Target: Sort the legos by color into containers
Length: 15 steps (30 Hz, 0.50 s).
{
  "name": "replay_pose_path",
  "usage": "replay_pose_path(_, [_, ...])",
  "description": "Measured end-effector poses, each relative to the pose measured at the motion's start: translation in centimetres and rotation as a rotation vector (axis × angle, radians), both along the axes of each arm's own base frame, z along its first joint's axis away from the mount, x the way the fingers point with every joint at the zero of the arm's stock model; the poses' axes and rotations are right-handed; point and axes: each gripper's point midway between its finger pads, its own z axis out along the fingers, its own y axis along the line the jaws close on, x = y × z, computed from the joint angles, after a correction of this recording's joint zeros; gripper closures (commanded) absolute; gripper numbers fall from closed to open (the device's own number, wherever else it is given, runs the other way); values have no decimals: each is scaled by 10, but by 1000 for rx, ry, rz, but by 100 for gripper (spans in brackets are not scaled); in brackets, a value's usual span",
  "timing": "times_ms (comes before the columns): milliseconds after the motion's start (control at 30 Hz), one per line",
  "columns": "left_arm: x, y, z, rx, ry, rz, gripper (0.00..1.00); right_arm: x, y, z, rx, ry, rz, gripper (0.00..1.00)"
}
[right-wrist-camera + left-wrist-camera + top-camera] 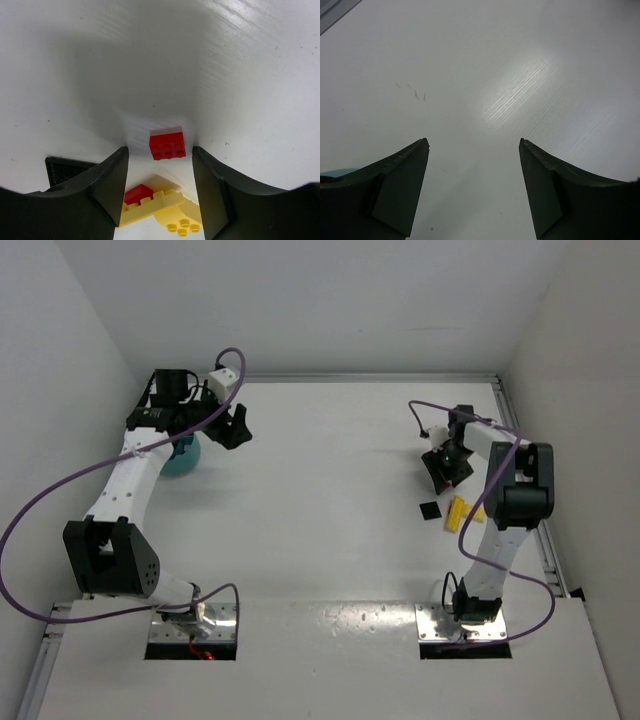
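Observation:
In the right wrist view a small red brick point(167, 145) lies on the white table, just ahead of my right gripper point(159, 150) and between its fingertips. That gripper is open and low over the table. On its near side a second red brick point(138, 193) sits against a yellow plate point(155, 206), with another yellow brick point(183, 221) beside it. In the top view the yellow pieces point(458, 512) lie just near of the right gripper point(448, 472). The teal bowl point(183, 456) sits at the far left, half hidden by my left arm. My left gripper point(235, 428) is open and empty point(473, 143) over bare table.
A flat black square piece point(430, 510) lies left of the yellow pieces; it also shows in the right wrist view point(65, 170). White walls enclose the table on the left, back and right. Purple cables loop off both arms.

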Motion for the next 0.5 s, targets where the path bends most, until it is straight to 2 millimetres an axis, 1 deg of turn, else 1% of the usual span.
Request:
replay_pose_path(67, [0, 0, 0, 0, 0, 0, 21, 1, 1, -1, 7, 11, 0, 49])
replay_pose_path(133, [0, 0, 0, 0, 0, 0, 21, 0, 1, -1, 14, 19, -1, 49])
replay_pose_path(233, [0, 0, 0, 0, 0, 0, 21, 1, 0, -1, 18, 17, 3, 54])
replay_pose_path(367, [0, 0, 0, 0, 0, 0, 21, 6, -2, -1, 18, 14, 10, 57])
replay_pose_path(500, [0, 0, 0, 0, 0, 0, 21, 9, -3, -1, 23, 9, 13, 67])
